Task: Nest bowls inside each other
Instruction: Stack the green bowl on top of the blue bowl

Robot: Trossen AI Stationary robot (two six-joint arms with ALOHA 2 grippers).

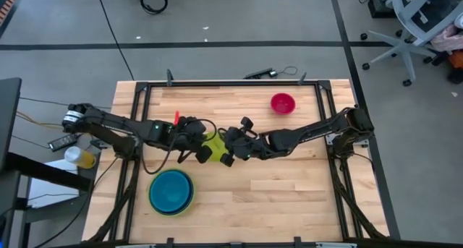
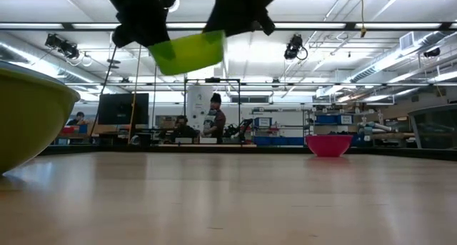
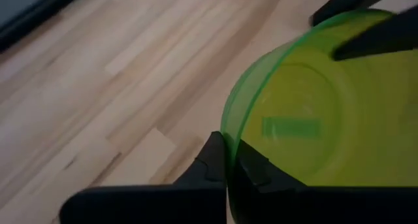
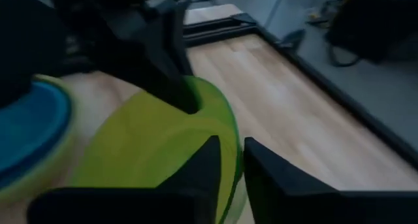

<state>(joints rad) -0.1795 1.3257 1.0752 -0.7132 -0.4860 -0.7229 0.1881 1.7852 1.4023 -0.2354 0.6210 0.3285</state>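
A small green bowl [image 1: 213, 148] hangs in the air over the table's middle, between my two grippers; the low view shows the bowl [image 2: 187, 52] tilted, well above the wood. My left gripper [image 3: 228, 155] is shut on its rim on the side toward the table's left. My right gripper [image 4: 232, 152] is open, with one finger on each side of the opposite rim. A blue bowl [image 1: 171, 190] sits inside a yellow-green bowl [image 2: 28, 116] near the table's front left. A magenta bowl [image 1: 283, 103] stands on its base at the far right. My left gripper pinches the green bowl's rim [image 3: 225, 136] between its two fingers, one inside the bowl and one outside, coming slantwise down from the table's left. The bowl is lifted clear and tilted. My right gripper has one finger inside and one outside the rim [image 4: 230, 129]; I cannot tell whether they touch it.
Bare wood lies in front of the grippers and toward the table's right. A black frame [image 1: 231, 84] runs round the tabletop. In the low view, people and desks show in the room behind.
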